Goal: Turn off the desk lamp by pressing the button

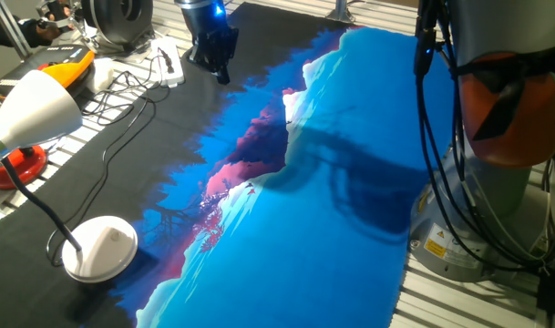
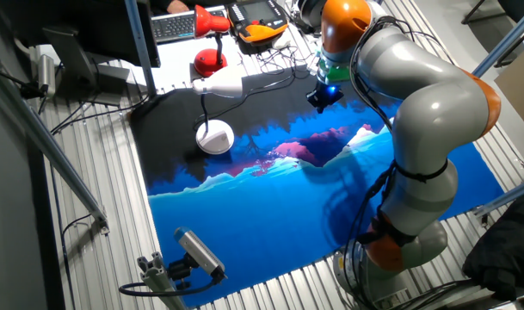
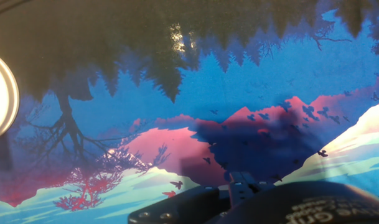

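White dome base (image 1: 101, 247) of the lamp (image 1: 35, 109) sits at the near-left corner of the mat (image 1: 350, 164) in one fixed view, and the faint button (image 1: 118, 239) lies on its top. Well apart, the pincer (image 1: 220, 69) hangs over the mat's dark far edge. It is clenched. The move needs a long diagonal reach across the bench toward the base, then a descent onto the button.

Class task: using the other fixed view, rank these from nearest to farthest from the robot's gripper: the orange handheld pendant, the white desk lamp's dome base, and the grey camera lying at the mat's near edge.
Measured from the gripper:
1. Orange handheld pendant, up and left, off the mat.
2. Desk lamp's dome base, left, on the mat's dark part.
3. Grey camera, far down-left, by the near edge.
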Tool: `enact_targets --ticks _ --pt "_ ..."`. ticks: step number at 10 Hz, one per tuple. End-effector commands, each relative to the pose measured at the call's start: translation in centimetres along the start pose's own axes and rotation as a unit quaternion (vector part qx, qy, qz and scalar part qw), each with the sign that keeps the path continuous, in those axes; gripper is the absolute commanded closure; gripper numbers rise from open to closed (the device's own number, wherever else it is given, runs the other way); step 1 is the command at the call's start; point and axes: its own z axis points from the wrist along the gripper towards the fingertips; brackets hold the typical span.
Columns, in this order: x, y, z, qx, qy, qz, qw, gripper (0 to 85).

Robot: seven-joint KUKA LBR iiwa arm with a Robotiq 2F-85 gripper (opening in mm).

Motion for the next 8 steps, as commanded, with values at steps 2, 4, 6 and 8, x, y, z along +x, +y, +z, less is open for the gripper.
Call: enact_targets --ticks 2,4,6,8 --pt "0.0 0.0 0.01 0.0 0.0 0.001 1.0 85.0" --pt "0.0 0.0 0.01 0.0 0.0 0.001 1.0 85.0" --pt "0.01 -0.01 0.02 -0.001 0.0 0.006 1.0 85.0" --pt "0.01 -0.01 0.02 0.0 0.001 0.003 1.0 85.0"
